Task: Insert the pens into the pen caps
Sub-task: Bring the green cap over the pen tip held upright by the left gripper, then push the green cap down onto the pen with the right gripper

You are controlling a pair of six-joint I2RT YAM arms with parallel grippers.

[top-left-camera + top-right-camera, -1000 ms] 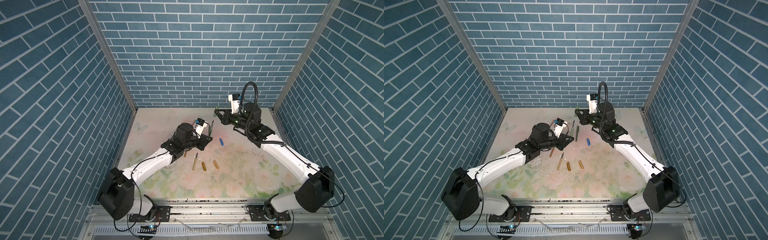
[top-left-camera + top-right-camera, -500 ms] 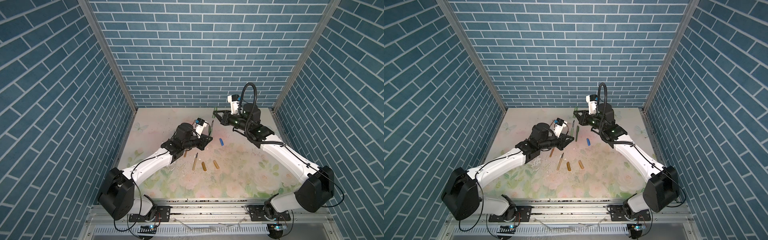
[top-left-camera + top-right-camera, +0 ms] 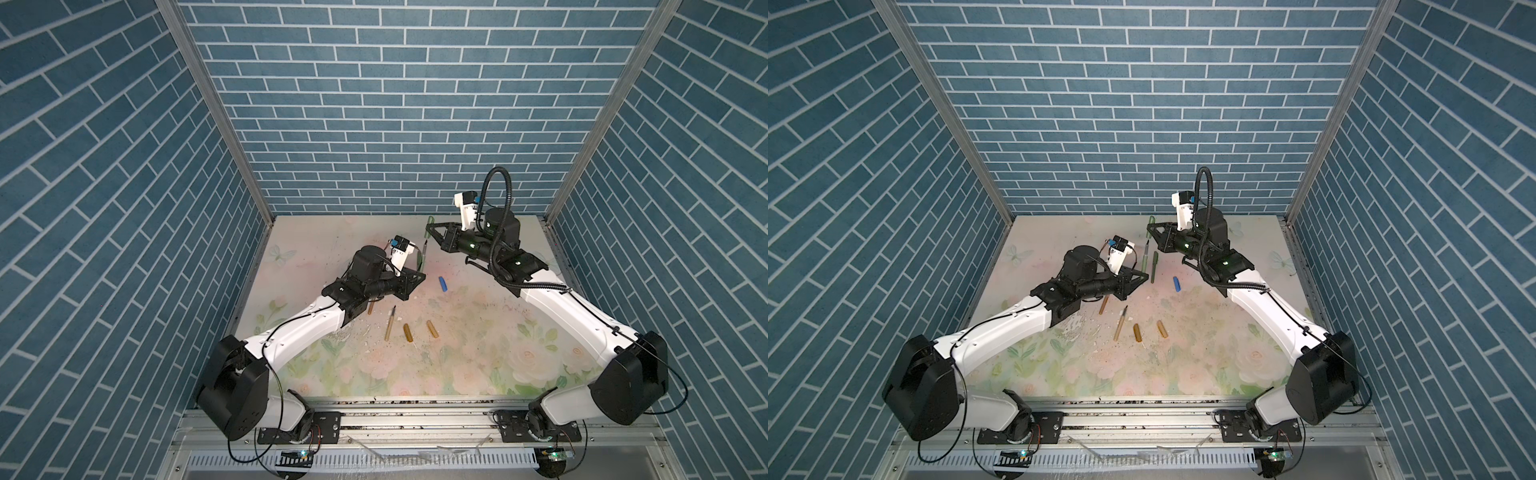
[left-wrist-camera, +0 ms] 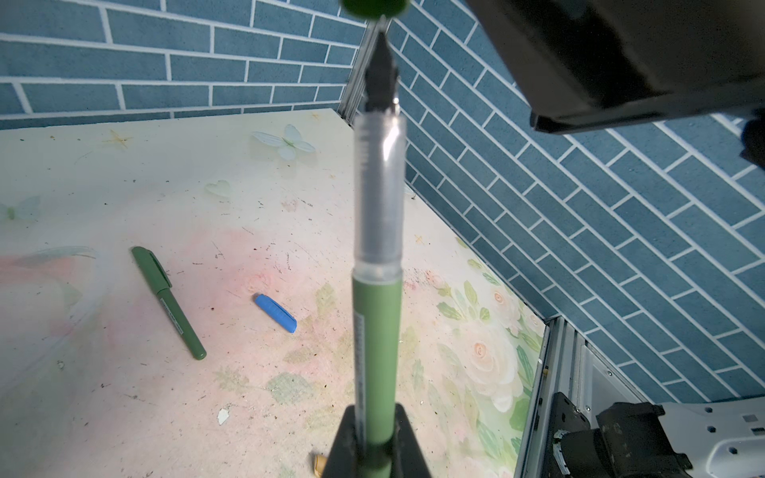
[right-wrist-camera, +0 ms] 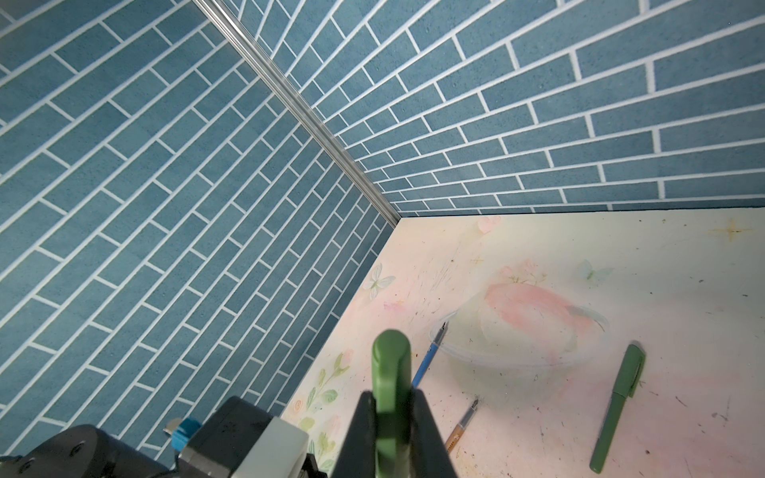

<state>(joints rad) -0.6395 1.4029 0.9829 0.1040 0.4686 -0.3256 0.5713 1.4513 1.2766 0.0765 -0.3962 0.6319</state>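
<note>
Left fingers (image 4: 343, 449): clamped on green pen (image 4: 376, 351), dark tip aimed at the cap's mouth.
Right fingers (image 5: 360, 434): clamped on green cap (image 5: 391, 372), held just beyond that tip.
Bench (image 3: 1225, 365): capped green pen (image 3: 1154, 268) and blue cap (image 3: 1177, 284) lying loose, apart.

The walls (image 3: 374, 104) are all teal-blue brick pattern with white grout lines. The table (image 3: 457, 365) is cream with a faded print of pink roses, green leaves and pale butterflies, plus dark specks. The green pen (image 4: 376, 339) has a clear section and a black tip, and the green cap (image 5: 391, 372) matches it. Also a blue cap (image 3: 443, 284), two amber caps (image 3: 408, 333), a golden-brown pen (image 3: 390, 324) and a blue pen (image 5: 426, 360). The arms (image 3: 299, 332) are white with black joints.
</note>
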